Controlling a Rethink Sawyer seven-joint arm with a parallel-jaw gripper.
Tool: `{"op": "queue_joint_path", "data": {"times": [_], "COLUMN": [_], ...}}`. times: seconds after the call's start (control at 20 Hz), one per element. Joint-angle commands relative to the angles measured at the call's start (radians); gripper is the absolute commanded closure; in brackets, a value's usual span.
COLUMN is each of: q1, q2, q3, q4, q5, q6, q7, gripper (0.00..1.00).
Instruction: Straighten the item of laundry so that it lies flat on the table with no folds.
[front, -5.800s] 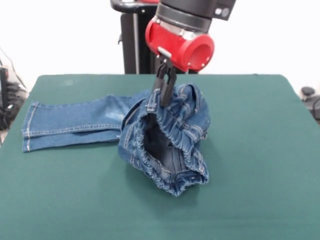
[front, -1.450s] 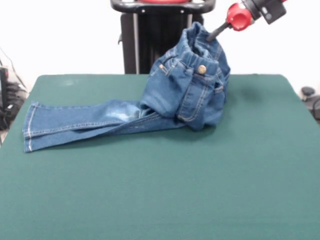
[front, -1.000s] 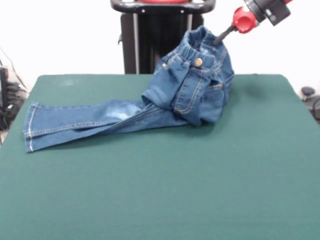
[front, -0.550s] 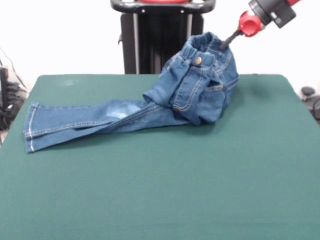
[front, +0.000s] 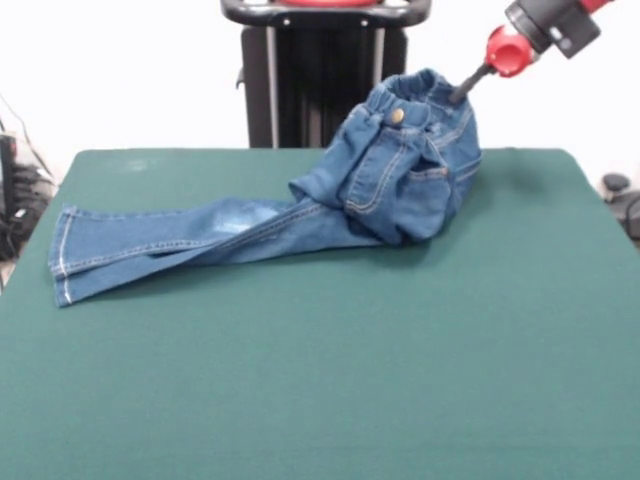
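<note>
My gripper (front: 462, 92) clamped on the jeans' (front: 400, 170) raised waistband, legs trailing flat across the table (front: 400, 380).

- The jeans (front: 385, 180) are blue denim cloth, matt and woven-looking, with paler faded patches on the leg and orange-tan stitching along the seams.
- Their waistband is gathered and puckered, and carries 1 small shiny metal-looking button.
- The table (front: 330, 380) top is a dark green, felt-like covering, matt and even.
- The gripper (front: 462, 90) is dark and matt; the arm part behind it is glossy red, smooth like plastic.
</note>
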Motion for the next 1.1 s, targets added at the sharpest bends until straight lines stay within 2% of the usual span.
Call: {"op": "queue_joint_path", "data": {"times": [0.05,0.3,0.55,0.7,0.75,0.9,1.0,1.1], "q1": [0.066,0.084,0.081,0.071,0.066,0.054,0.011,-0.048], "q2": [-0.035,-0.065,-0.041,-0.043,-0.043,-0.054,-0.130,-0.229], "q3": [0.191,0.204,0.217,0.219,0.215,0.216,0.216,0.161], "q4": [-0.012,-0.002,-0.038,-0.053,-0.061,-0.053,-0.001,0.041], "q5": [0.085,0.101,0.118,0.088,0.059,0.036,0.025,-0.042], "q6": [0.131,0.134,0.136,0.149,0.152,0.093,0.035,0.035], "q7": [0.425,0.418,0.450,0.386,0.341,0.232,0.100,-0.052], "gripper": [1.00,1.00,1.00,1.00,0.00,0.00,0.00,0.00]}}
